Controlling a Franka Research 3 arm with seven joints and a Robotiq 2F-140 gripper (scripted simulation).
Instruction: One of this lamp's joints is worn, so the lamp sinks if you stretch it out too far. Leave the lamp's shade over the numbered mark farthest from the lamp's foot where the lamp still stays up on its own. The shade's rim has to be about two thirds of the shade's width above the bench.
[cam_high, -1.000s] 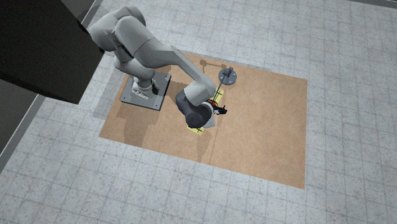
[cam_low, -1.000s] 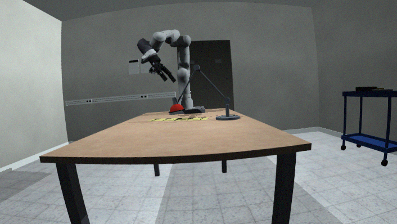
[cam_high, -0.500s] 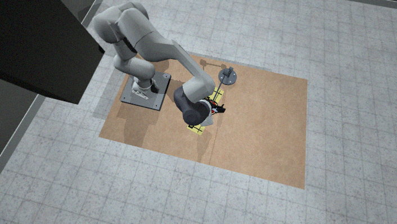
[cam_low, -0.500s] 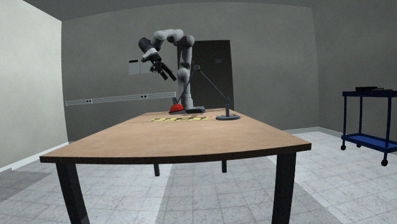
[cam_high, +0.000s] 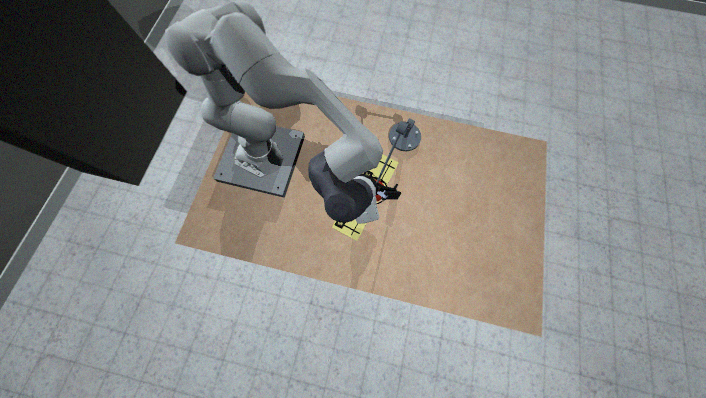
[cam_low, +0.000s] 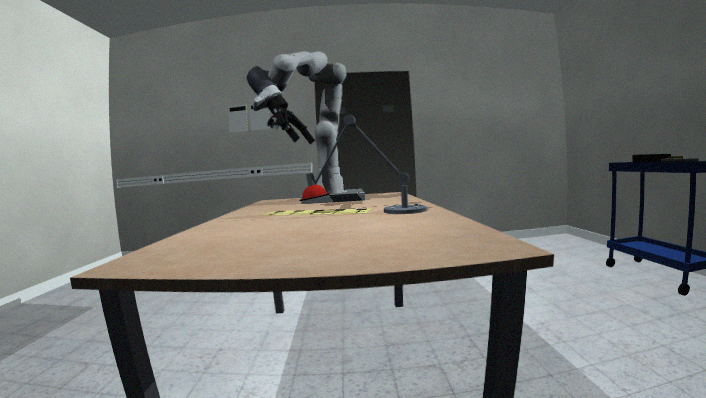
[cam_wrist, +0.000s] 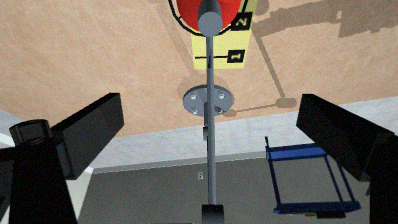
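Observation:
The lamp's round grey foot (cam_high: 404, 135) stands on the wooden bench; it also shows in the exterior view (cam_low: 405, 208) and in the wrist view (cam_wrist: 208, 101). Two thin grey arms rise to an elbow joint (cam_low: 349, 120) and drop to the red shade (cam_low: 314, 192), which hangs low, at or near the bench. In the wrist view the shade (cam_wrist: 210, 11) lies over the yellow numbered strip (cam_wrist: 226, 45), next to marks 1 and 2. The strip also shows in the overhead view (cam_high: 367, 197). My gripper (cam_low: 295, 130) is open and empty, high above the shade, with its fingers either side of the upper arm (cam_wrist: 210, 150).
The robot's base plate (cam_high: 260, 162) is bolted at the bench's back left. A blue cart (cam_low: 655, 215) stands on the floor to the right. A dark door is behind the arm.

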